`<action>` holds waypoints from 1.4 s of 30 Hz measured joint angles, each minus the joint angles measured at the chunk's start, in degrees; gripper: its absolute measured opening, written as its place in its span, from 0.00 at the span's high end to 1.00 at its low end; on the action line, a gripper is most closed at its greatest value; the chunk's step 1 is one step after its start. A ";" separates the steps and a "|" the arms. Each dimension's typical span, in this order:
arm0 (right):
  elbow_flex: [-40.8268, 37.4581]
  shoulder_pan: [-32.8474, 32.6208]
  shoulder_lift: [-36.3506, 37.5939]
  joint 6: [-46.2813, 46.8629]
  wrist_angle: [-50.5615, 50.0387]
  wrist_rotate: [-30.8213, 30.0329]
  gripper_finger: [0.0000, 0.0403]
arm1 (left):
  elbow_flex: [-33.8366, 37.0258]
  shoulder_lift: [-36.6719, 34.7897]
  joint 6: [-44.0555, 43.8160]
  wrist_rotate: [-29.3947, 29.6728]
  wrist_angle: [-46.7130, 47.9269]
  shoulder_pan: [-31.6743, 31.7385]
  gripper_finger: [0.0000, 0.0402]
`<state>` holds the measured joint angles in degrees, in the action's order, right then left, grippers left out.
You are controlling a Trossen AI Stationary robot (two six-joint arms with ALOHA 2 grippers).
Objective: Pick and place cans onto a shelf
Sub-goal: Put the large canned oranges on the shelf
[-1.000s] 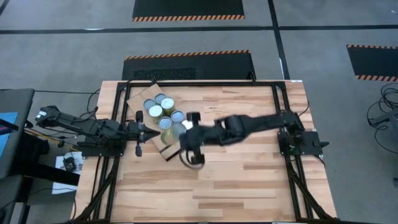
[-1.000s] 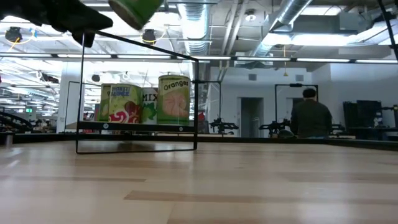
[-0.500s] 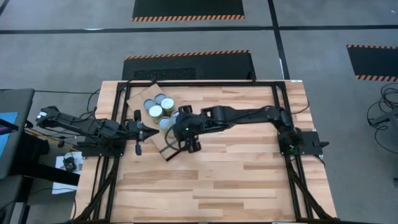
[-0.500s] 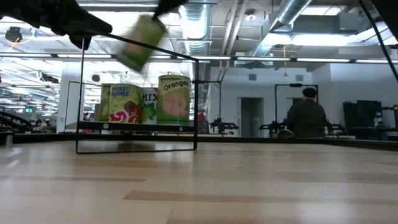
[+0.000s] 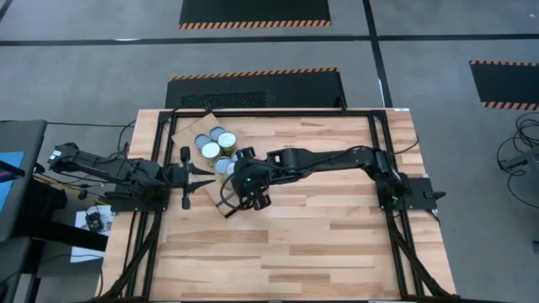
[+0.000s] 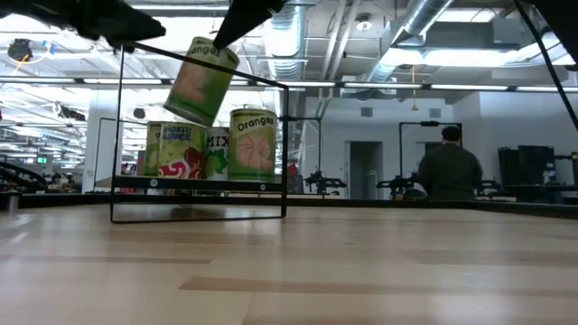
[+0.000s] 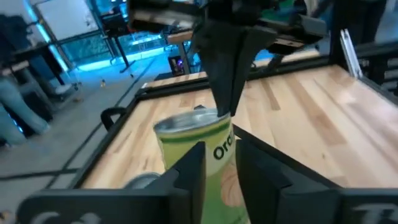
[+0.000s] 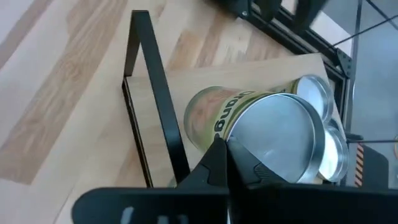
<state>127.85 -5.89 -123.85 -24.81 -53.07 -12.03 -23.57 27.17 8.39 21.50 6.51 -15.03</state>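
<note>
while reaching left, right arm dangles tilted can.

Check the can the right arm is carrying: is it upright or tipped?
Tipped. In the low view the carried can hangs slanted from the right end effector, above the upright cans on the shelf.

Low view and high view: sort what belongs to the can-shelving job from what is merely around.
Job:
- tilted can, pinched at its rim by the right gripper
- standing cans
- shelf
- left gripper, fingers apart, facing the tilted can

Around:
- table
- person in the room behind
- striped floor mats
</note>
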 joint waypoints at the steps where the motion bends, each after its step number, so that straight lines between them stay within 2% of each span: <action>1: 0.00 0.07 -0.02 -0.25 -0.01 0.02 0.99 | -0.88 0.42 1.25 -0.12 1.36 0.00 0.79; 7: -0.02 0.73 -0.16 -1.53 0.30 2.96 0.99 | -5.17 5.40 6.31 -0.60 6.83 -0.02 0.71; 14: -0.02 0.79 -0.22 -3.53 1.26 3.19 0.99 | -9.31 15.84 9.88 0.52 9.25 0.00 0.70; 18: -0.02 0.79 -0.22 -3.52 0.21 3.17 0.99 | -11.66 19.16 10.63 0.66 10.24 -0.02 0.70; 25: -0.02 0.94 -0.22 -3.31 0.15 3.45 0.99 | -12.72 19.43 9.46 0.02 12.01 -0.29 0.70; 34: -0.02 1.18 -0.22 -3.53 0.90 5.92 0.99 | -12.74 17.34 11.65 2.67 10.51 -2.87 0.82; 42: -0.02 1.18 -0.22 -3.72 0.93 6.66 0.99 | -14.24 18.97 17.30 4.89 9.97 -2.99 0.72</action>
<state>127.83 -4.71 -124.07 -28.54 -52.14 -5.37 -37.81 46.14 25.68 26.39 16.48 -18.02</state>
